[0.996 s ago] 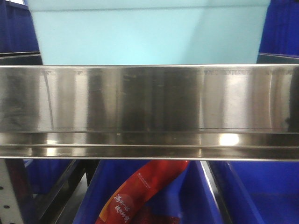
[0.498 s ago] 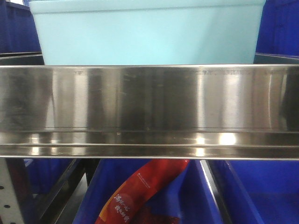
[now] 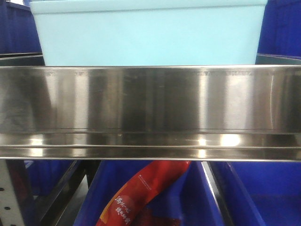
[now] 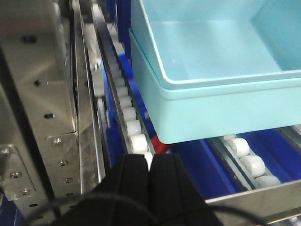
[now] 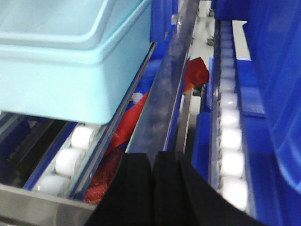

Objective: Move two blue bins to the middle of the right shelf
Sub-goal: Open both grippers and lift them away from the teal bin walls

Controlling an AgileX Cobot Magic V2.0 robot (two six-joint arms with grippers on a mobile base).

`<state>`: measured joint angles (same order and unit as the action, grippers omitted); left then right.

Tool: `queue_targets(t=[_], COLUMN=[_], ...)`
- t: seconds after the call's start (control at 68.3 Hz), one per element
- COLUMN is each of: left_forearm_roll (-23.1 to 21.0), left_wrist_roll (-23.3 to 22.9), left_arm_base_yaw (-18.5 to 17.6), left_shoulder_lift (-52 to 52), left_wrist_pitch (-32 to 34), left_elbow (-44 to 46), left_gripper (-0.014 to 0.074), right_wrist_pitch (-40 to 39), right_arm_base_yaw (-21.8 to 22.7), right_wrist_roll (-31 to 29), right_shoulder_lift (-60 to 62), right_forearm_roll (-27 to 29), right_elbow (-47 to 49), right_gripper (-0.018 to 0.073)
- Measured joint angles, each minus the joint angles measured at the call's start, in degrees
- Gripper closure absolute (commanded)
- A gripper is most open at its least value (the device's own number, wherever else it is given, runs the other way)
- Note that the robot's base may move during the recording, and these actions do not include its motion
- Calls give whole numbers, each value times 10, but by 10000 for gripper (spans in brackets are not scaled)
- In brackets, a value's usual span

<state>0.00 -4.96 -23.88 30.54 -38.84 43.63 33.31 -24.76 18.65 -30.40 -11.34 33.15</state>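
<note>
Front view: the light blue bins [image 3: 148,33] sit on the roller shelf just behind the steel rail [image 3: 150,101]. Below it, a red packet [image 3: 141,193] lies in a dark blue bin [image 3: 197,197].

Left wrist: 2 nested bins, resting on the white rollers [image 4: 134,132]. Left claw [image 4: 150,172] is clenched, empty, below the stack's near-left corner. Open it before you reach for the rim.

Right wrist: right claw [image 5: 153,172] is also clenched, empty, over the steel divider [image 5: 162,103], right of the stack. Open it, take the opposite rim, and lift both sides level so the nested pair doesn't tip.
</note>
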Motion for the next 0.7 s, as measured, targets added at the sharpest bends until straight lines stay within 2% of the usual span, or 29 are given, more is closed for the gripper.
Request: queue_targets(t=[0.19,0.395,0.498,0.703], left_forearm_roll=[4,14,16,17], left_wrist_roll=[0,0,0,0], left_arm_base_yaw=[0,1,2,2], left_shoulder_lift=[-127,-228,-255,-266], left_wrist_pitch=[89,203,228,235], left_elbow=[-129,-237,-263,-269], left_gripper=[707,707,707,707], right_wrist_pitch=[-104,-169,-185,-205], right_arm_base_yaw=[0,0,0,0], right_wrist_roll=[0,0,0,0], right_shoulder_lift=[76,107,107,107], right_forearm_roll=[-19,-40,-42,-43], right_elbow=[-105,-138,-138,-139], right_gripper=[721,721,721,721])
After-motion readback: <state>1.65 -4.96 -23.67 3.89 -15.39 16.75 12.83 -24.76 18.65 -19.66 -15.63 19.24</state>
